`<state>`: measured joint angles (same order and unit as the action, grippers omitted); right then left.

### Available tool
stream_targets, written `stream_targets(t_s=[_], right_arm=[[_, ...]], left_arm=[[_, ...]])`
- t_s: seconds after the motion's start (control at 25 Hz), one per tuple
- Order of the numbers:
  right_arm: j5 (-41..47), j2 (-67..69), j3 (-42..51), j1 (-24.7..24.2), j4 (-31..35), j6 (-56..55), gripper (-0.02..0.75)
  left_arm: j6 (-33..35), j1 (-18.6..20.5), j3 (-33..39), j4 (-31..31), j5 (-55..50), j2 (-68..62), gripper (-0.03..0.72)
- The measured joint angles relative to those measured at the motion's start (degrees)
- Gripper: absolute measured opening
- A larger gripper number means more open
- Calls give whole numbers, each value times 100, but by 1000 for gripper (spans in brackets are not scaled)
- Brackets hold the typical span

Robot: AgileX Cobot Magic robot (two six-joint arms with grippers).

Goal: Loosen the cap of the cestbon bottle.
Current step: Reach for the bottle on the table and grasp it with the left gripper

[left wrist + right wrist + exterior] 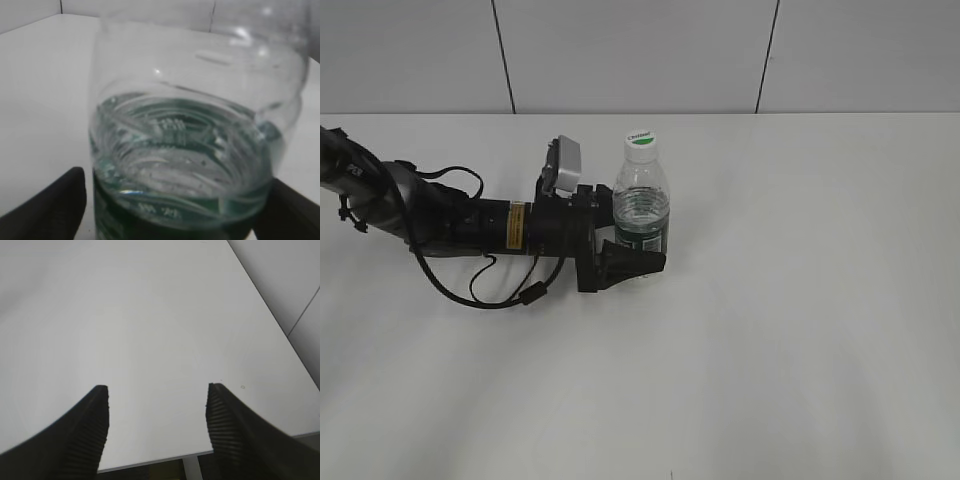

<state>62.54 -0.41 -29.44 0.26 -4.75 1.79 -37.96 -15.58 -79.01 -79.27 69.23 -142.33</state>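
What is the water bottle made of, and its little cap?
The cestbon bottle looks like thin clear plastic: see-through, shiny, with ribs. Its cap looks like hard white plastic, smooth with a green mark. The left gripper is closing on the bottle.

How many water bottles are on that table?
1. The cestbon bottle stands upright near the back middle of the table, its cap on, the left gripper around its lower body. No other bottle shows in any view.

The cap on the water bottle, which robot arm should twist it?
Probably the right. The left gripper is already closing on the bottle; the right gripper is open and empty, free for the cap.
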Motion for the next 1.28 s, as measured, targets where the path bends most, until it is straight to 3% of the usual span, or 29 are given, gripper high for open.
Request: stream_targets(t_s=[0.36, 1.16, 1.28], right_arm=[[0, 0, 0, 0, 0, 0, 469], [-4, 0, 0, 0, -5, 0, 469], [-4, 0, 0, 0, -5, 0, 469]], left_arm=[[-5, 0, -22, -69, 0, -37, 541], [-70, -214, -22, 62, -7, -37, 531], [-70, -214, -22, 95, -13, -37, 481]])
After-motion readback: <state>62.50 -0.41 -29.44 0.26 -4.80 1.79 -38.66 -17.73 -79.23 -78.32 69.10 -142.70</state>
